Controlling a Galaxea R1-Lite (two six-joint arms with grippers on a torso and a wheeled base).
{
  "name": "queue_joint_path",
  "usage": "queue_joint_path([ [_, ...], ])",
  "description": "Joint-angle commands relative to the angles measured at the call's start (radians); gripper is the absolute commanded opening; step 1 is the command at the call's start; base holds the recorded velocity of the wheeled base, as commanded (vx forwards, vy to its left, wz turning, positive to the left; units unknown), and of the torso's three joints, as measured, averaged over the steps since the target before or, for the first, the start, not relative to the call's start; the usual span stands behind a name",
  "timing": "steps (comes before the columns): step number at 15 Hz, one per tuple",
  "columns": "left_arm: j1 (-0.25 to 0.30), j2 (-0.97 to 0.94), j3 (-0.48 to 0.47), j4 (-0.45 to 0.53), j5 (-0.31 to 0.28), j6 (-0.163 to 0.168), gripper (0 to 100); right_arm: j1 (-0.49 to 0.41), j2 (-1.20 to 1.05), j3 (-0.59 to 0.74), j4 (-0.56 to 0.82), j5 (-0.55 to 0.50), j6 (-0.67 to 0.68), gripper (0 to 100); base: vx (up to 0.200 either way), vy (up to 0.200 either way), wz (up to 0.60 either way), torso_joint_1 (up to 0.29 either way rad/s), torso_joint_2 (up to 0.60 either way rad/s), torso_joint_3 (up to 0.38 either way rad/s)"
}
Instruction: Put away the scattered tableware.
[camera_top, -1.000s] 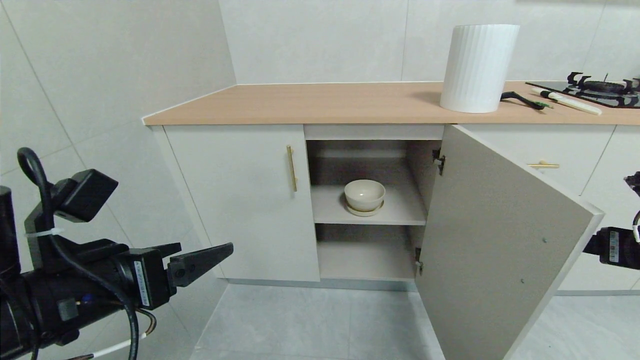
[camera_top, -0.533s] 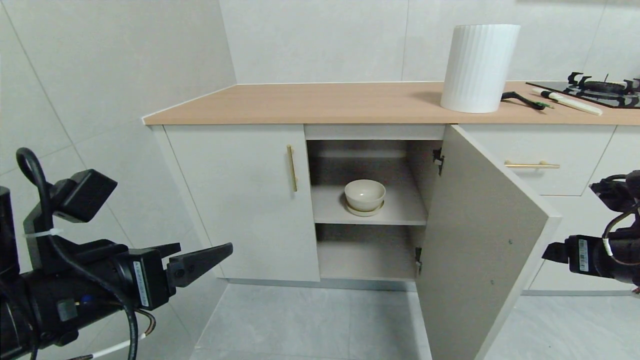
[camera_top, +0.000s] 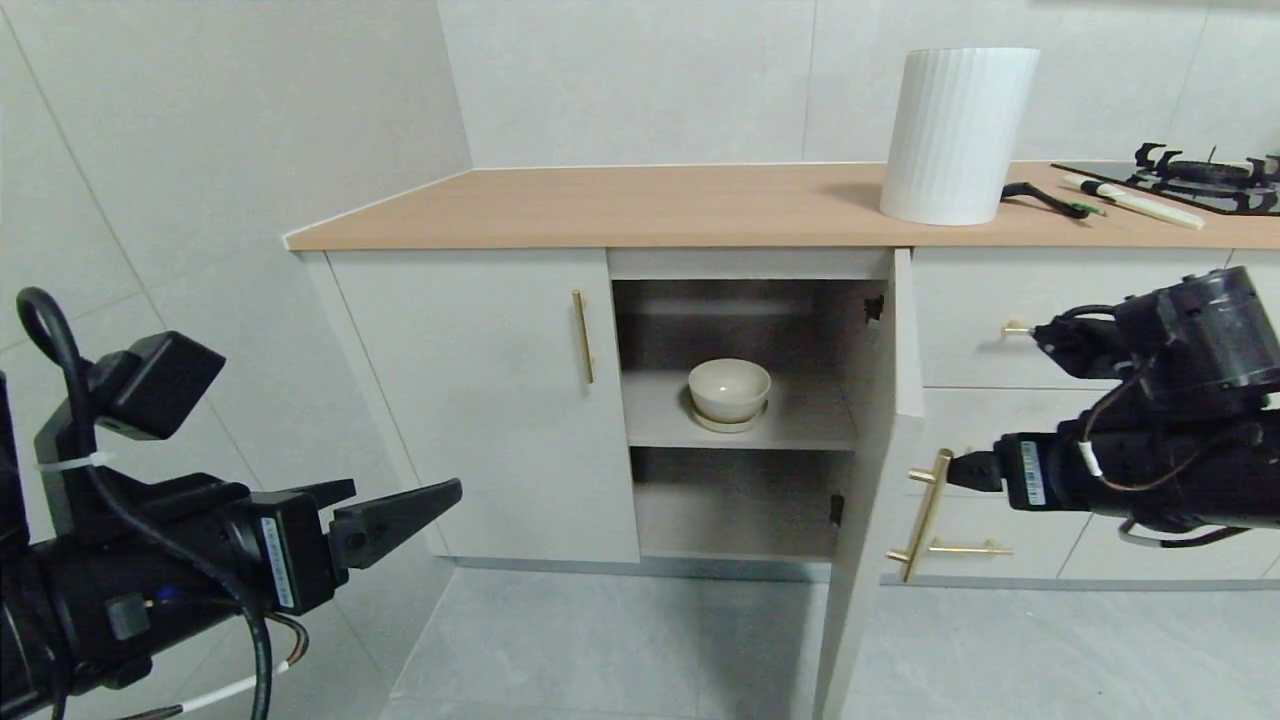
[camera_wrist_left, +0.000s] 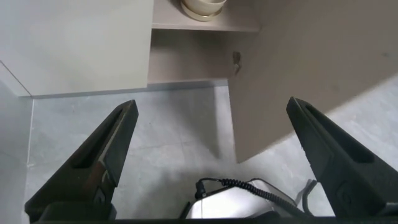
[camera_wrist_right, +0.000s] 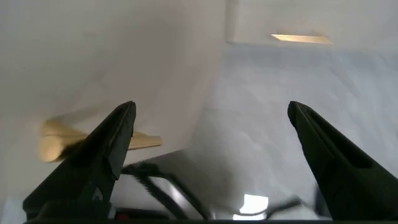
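Left gripper: nearest, low on the robot's left and well short of the cabinet. In the left wrist view its fingers are spread wide with nothing held between them.
Right gripper: on the right, at the outer face of the cabinet door. In the right wrist view the fingers stand far apart and grip nothing.
Door handle: a gold bar just beside the right gripper's tip. It lies next to one finger in the right wrist view; whether they touch cannot be told.
Cabinet door: swung out and seen almost edge-on, hinged on the right side of the opening.
Cabinet: open, with a middle shelf and a lower space beneath it.
Bowl: cream and upright, sitting on a saucer on the middle shelf.
Left door: closed, with an upright gold handle.
Countertop: wood-toned, carrying a tall white ribbed container.
Utensils: a black-handled one and a long white one lie beside the container, near the stove.
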Motion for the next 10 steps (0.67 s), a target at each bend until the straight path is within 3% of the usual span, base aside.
queue_joint_path([
  [1,0.001,0.000,0.002,0.000,0.018,0.017,100,0.093,0.104,-0.070,-0.002,0.003,-0.001,100,0.000,0.000,0.00,0.000,0.00,0.000],
  [4,0.001,-0.003,0.003,0.000,0.046,0.046,100,0.114,0.190,-0.130,-0.019,0.005,0.002,100,0.000,0.000,0.00,0.000,0.00,0.000],
  [10,0.001,-0.008,0.003,-0.001,0.044,0.046,100,0.090,0.301,-0.119,-0.171,0.012,0.013,100,0.000,0.000,0.00,0.000,0.00,0.000],
])
